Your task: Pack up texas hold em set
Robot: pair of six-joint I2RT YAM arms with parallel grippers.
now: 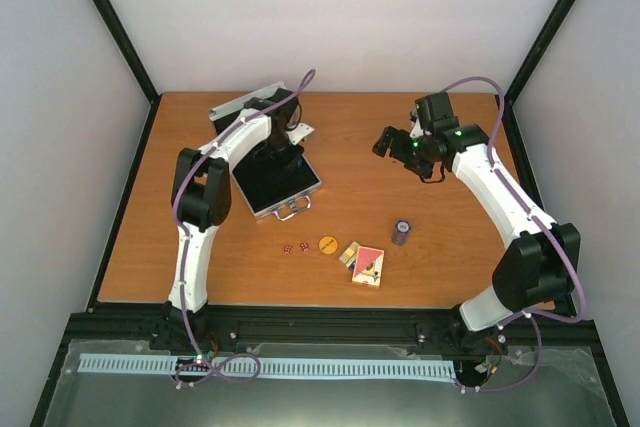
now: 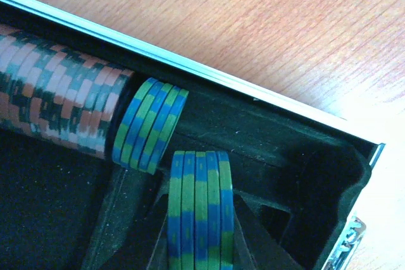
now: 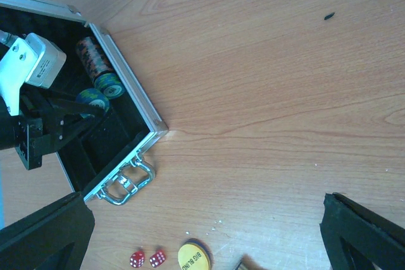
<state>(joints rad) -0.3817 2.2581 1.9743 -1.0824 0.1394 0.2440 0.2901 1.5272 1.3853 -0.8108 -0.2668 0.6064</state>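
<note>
One chip row [image 2: 57,102] sits in the case [image 2: 221,77]; the left hand [image 2: 202,251] clamps blue chips [image 2: 197,200] beside it. Right hand [image 1: 390,144] splayed, empty. Dice [image 1: 293,247], button [image 1: 327,244] and cards [image 1: 368,265] lie unpacked on the counter [image 1: 450,247].

Silver-edged case [image 3: 126,83] with black lining, blue chips [image 2: 197,213] striped green, chip stack [image 2: 50,96] in salmon, dark green and white blocks, yellow-orange button [image 3: 193,256] with black lettering, red dice [image 3: 147,258] with white pips, orange-brown grained table [image 3: 253,61]

The table [image 3: 266,61] was smooth wood w/ clear grain. The case [image 2: 209,74] had a shiny metal rim & handle [image 3: 120,188]; its lining [image 2: 44,200] was matt black, felt-like. The blue chips [image 2: 199,213] looked like smooth plastic.
</note>
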